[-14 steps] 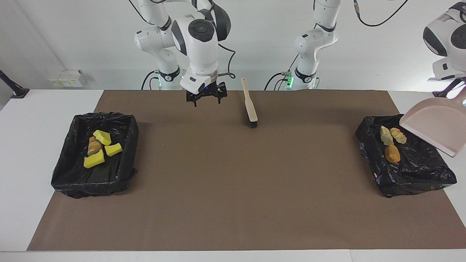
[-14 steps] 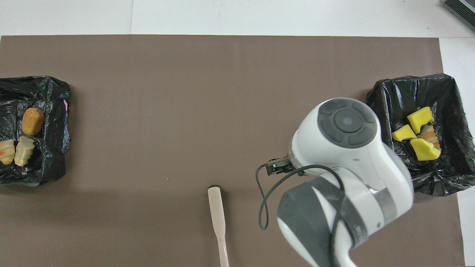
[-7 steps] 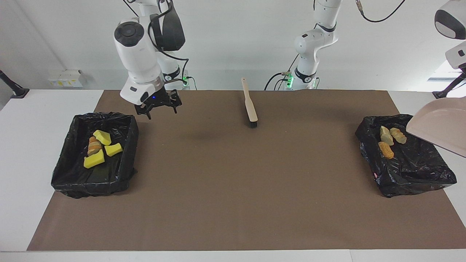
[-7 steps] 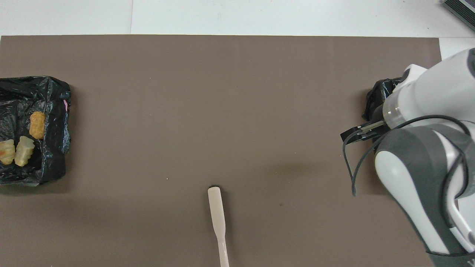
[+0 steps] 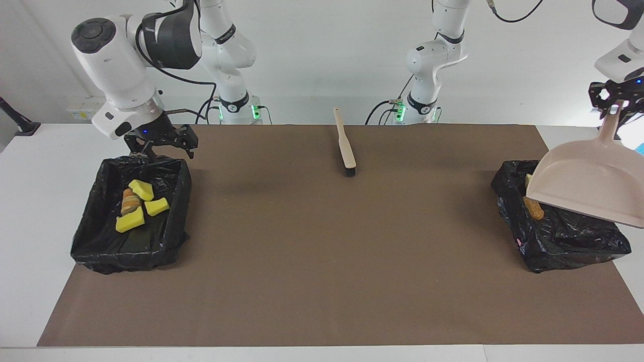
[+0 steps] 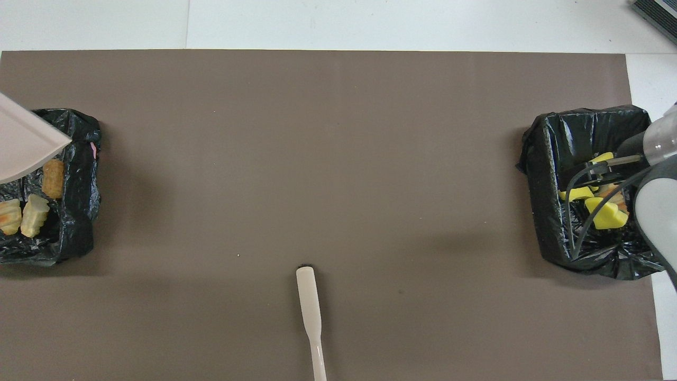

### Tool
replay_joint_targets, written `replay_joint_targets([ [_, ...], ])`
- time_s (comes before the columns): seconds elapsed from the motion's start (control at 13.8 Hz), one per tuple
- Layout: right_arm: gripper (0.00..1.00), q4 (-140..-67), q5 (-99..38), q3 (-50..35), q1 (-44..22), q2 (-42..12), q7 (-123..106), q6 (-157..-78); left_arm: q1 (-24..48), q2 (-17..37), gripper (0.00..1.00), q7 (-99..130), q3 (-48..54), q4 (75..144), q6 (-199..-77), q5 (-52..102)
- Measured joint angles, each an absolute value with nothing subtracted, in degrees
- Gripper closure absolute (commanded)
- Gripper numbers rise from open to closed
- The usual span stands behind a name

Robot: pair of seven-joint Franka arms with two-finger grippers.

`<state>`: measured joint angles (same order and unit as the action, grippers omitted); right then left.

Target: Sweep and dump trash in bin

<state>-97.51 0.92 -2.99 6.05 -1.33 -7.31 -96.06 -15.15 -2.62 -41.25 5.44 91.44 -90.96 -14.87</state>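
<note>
The right gripper [image 5: 160, 146], jaws spread and empty, is hanging over the bin [image 5: 85, 236] holding yellow trash [image 5: 130, 221]. The brush [image 5: 345, 146] is lying mid-worktop. The left gripper [image 5: 615, 102], hidden overhead, is clamping the dustpan [image 5: 583, 186].

Wall: plain white painted wall [image 5: 352, 55] across the twelve o'clock side of the facing view.
Table: white flat tabletop [image 5: 45, 166], bare at its ends.
Mat: large brown rectangular mat [image 5: 322, 251] covering the table's middle.
Fittings: small white socket box [image 5: 90, 108] at ten o'clock, low on the wall.
Light: even, soft shadows.
</note>
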Motion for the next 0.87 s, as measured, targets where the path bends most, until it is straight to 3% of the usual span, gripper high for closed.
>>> replay_joint_targets([
  [0.29,0.0,-95.5,0.8,3.1,1.7,0.2,-7.3,-92.4,-5.0,-3.2,1.0,-21.2,5.9,96.5,-91.7,-3.4],
  [0.51,0.0,-93.3,0.8,3.1,1.3,1.4,-7.1,-90.5,6.2,-2.4,1.0,-2.5,6.0,102.1,-102.7,-0.1],
  [0.87,0.0,-93.6,0.5,2.7,0.8,1.6,-5.2,-90.2,19.2,4.6,1.0,20.4,6.0,105.1,-115.6,2.3],
])
